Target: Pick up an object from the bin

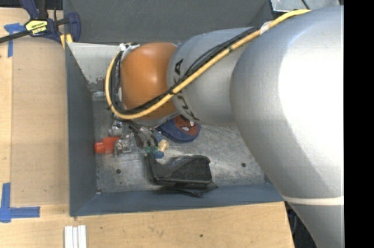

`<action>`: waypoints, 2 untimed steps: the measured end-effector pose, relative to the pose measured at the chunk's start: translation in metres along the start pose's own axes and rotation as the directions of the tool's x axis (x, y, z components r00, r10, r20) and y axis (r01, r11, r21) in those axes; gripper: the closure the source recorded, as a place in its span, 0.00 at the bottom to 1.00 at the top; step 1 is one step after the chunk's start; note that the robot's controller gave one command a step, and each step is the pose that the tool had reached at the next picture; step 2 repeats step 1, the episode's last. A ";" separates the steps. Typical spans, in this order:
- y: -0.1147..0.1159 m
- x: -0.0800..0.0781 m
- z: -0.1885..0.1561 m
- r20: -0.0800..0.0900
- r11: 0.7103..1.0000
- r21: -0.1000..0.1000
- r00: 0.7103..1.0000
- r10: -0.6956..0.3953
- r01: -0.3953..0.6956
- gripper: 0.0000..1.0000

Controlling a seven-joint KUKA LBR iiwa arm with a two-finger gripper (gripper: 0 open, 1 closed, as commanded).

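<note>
1. Grey walls of the bin (82, 141) are seen round a speckled floor, entered by the arm from the right.
2. Under the orange cover (143, 80), the claw (133, 138) is lowered to the floor's left part; whether it is spread or pressed together cannot be told.
3. Just left of it a red block (104, 147) is seen, and to its right a blue piece (182, 131).
4. By the near wall a black pouch (180, 172) is laid.

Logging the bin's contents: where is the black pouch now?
In the camera view, the black pouch lies flat along the lower wall of the bin, below the blue thing and right of the red block.
</note>
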State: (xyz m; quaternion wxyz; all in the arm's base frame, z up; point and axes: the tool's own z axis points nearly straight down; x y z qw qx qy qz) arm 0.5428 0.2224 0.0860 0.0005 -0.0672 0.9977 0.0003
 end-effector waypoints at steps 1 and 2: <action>-0.001 0.002 -0.130 0.010 1.000 -0.002 1.000 -0.004 0.004 1.00; -0.001 0.002 -0.130 0.010 1.000 -0.002 1.000 -0.004 0.004 1.00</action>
